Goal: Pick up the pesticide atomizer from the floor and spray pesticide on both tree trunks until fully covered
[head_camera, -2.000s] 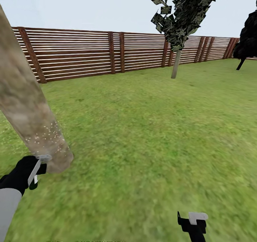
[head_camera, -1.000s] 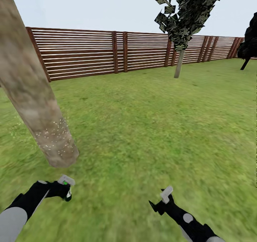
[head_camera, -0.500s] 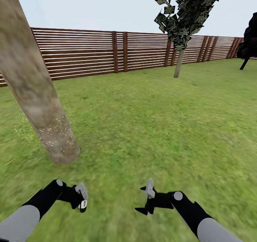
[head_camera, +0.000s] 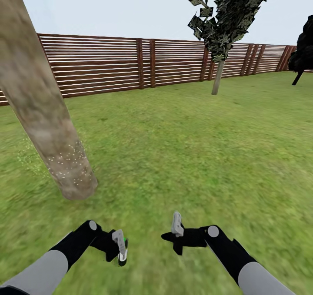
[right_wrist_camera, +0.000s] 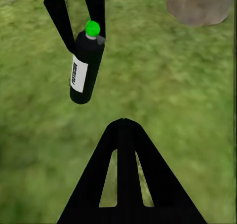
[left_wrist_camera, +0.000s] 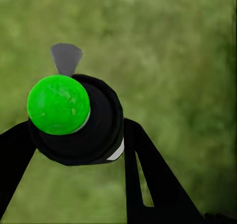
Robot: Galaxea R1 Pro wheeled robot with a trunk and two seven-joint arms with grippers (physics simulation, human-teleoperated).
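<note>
A: Left tool (head_camera: 118, 250) is clenched on the black cylindrical pesticide atomizer with bright green cap and white label (right_wrist_camera: 87, 66); its fingers grip the bottle near the neck, low over the green grass floor (head_camera: 195, 156), near centre. Held high on the bottle, probably so the nozzle stays free.

B: Right tool (head_camera: 175, 236)?

A: Nothing in it. Fingers seem closed, but I cannot tell for certain. It sits just right of the bottle, turned toward it.

B: Trees?

A: Thick pale beige-grey near trunk (head_camera: 41, 108) at left carries whitish pesticide specks (head_camera: 69, 169) only on its lowest band; bark above is bare. Second tree's thin-looking pale trunk (head_camera: 216, 78) stands far off by the brown slatted wooden fence (head_camera: 108, 64).

B: Versus two seconds ago?

A: Then the left tool was up against the near trunk's base. Both arms have since drawn in toward centre, and the view shifted slightly. Likely transit posture before the far tree.
</note>
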